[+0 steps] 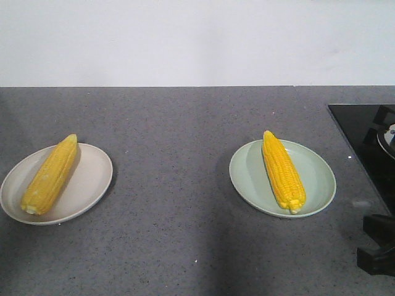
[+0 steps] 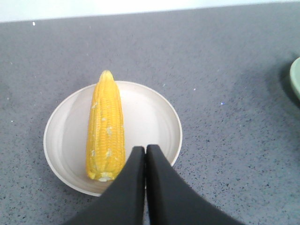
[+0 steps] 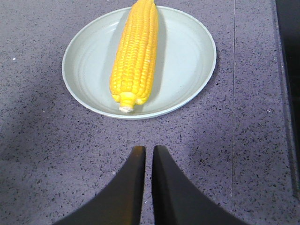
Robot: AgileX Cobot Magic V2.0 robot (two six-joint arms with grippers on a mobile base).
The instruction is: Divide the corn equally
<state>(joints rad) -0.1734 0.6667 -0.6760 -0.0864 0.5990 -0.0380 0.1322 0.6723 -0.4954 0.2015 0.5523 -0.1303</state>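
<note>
My left jaws are pressed together, empty, over the near rim of the beige plate (image 2: 154, 117); its cob (image 2: 106, 126) lies just left of them, long axis running away, tip far. My right jaws, nearly shut, hang over the counter (image 3: 47, 154); beyond them the green plate (image 3: 187, 51) holds a cob (image 3: 136, 56), stub nearest.
</note>
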